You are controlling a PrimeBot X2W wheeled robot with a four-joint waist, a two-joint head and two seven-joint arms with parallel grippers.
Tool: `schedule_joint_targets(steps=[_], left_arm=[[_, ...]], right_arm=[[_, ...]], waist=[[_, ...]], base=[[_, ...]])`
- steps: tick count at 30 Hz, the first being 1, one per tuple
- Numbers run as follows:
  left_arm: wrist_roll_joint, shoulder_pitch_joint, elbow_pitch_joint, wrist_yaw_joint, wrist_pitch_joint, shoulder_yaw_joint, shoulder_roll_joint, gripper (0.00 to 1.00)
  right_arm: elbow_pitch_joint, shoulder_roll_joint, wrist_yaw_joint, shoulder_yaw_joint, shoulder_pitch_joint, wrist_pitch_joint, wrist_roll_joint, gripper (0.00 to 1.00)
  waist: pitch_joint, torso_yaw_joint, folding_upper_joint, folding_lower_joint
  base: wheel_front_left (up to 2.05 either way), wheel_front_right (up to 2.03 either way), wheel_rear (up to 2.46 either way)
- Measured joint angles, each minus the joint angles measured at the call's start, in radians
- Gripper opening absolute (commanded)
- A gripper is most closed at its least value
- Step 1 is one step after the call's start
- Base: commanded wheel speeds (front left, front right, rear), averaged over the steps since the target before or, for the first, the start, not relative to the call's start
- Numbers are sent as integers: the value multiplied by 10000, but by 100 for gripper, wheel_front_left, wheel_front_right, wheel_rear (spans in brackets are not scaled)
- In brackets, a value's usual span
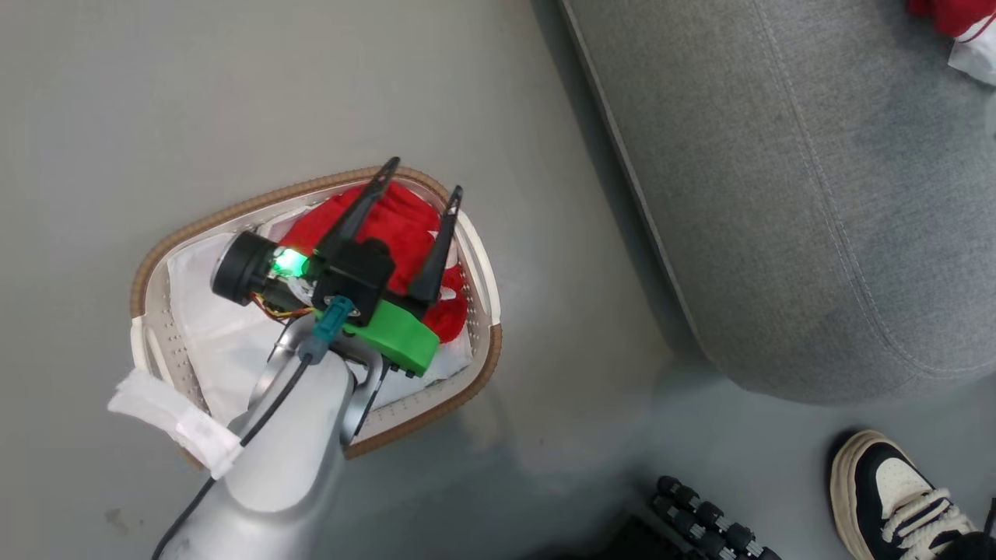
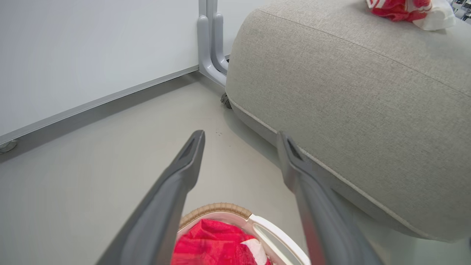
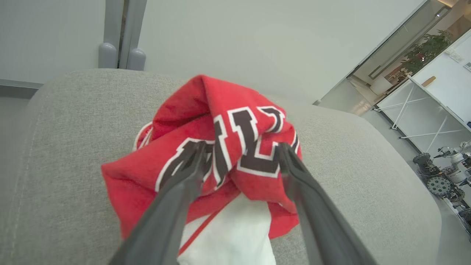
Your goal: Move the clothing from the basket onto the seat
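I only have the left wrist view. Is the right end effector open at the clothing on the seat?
Observer: Yes, the right wrist view shows the right end effector open, with the jersey heaped on the seat just ahead of it.
Operator: What else is in the basket besides red cloth?
Observer: The head view shows a white sheet beside the red garment in the basket.
Operator: Anyone nearby?
Observer: A person's shoe rests on the floor near the seat's corner.
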Motion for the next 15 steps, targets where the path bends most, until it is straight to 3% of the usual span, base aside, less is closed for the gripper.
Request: schedule_joint_targets(steps=[7,15], left_arm=[[-173,8,-132,228,0,616,92,100],[-274,610,-518,502,0,1388,65,100]], right_arm=[[-928,631,0,-349,1543,0,276,100],[-2029,1187,0,454,3219,2,1300,100]], waist=[[-438,67,0,0],[-1184,203,0,-1]], base=[[0,0,0],[0,0,0]])
